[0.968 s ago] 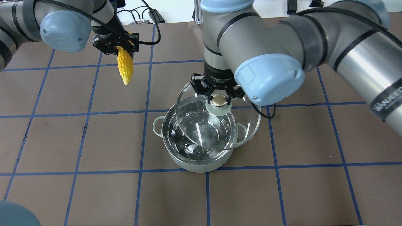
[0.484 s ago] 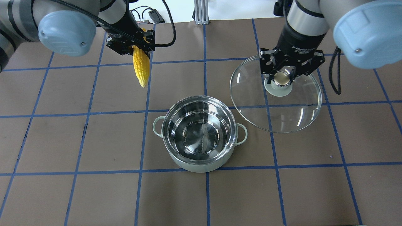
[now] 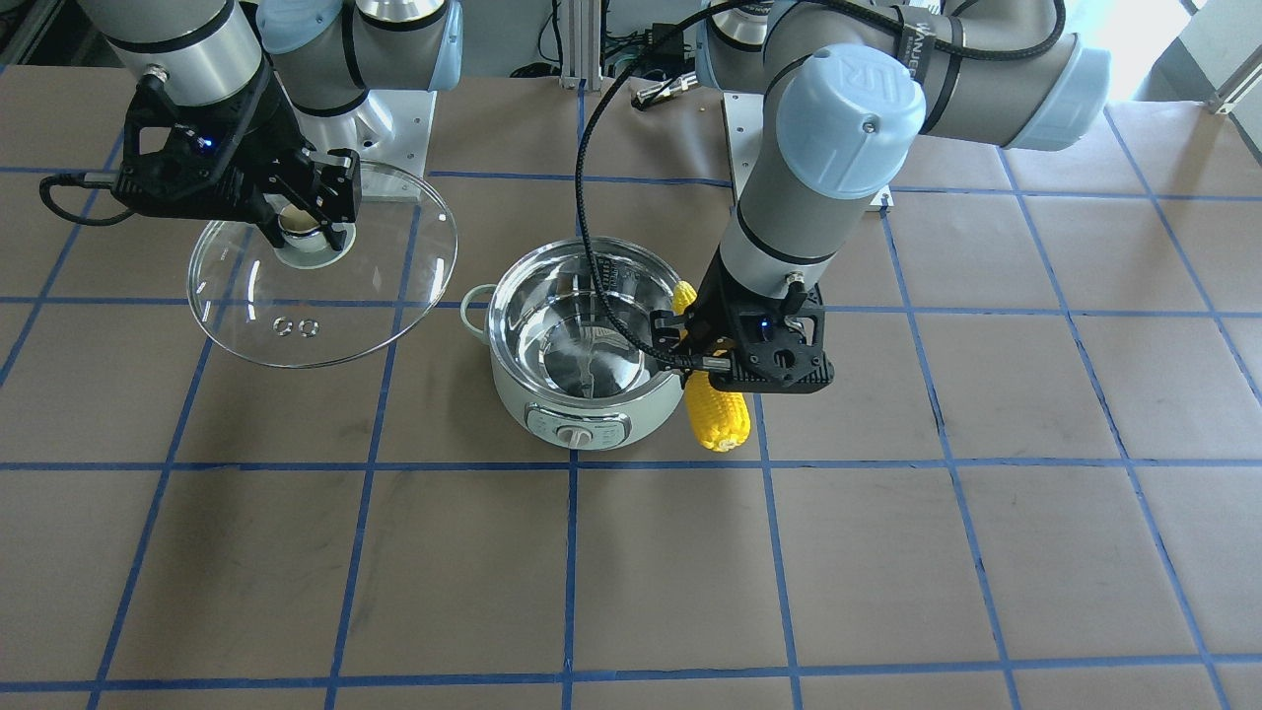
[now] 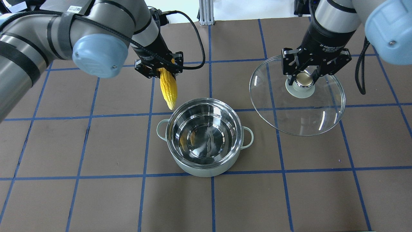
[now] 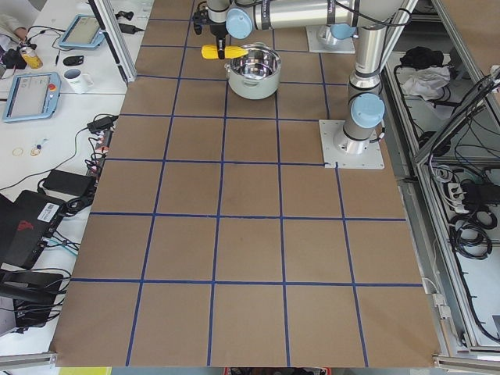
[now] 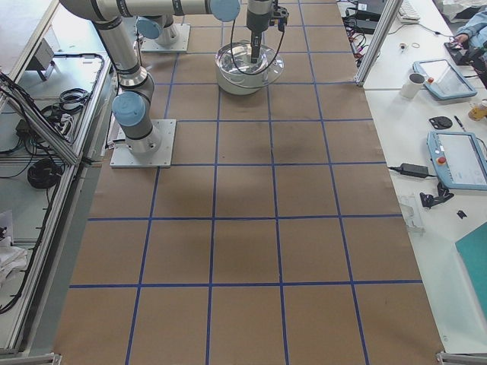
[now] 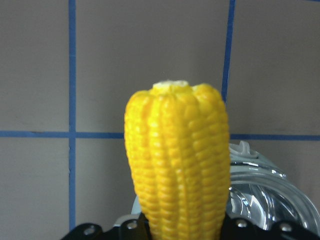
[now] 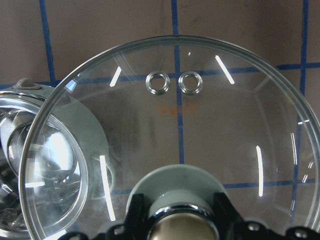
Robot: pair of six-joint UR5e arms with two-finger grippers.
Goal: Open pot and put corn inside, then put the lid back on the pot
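Pot (image 4: 199, 170): pale mint, shiny steel inside, two loop handles. Stands lidless on brown tabletop (image 4: 96, 199) w/ blue tape grid. Dial (image 3: 579, 432) shows in front view only.

Corn (image 4: 169, 88): bright yellow ear, kernel rows, tapered. Held off tabletop, roughly level, tip at pot's far-left rim; over it or just outside, can't tell.

L pincer (image 4: 160, 68) clamped around corn's middle; contact hidden by its body.

Farther right: clear glass lid (image 4: 309, 119), pale green centre, two metal-ringed vents (image 8: 158, 83), held aloft beside pot.

R pincer (image 4: 304, 79) closed on shiny knob (image 4: 304, 80); knob sides covered.
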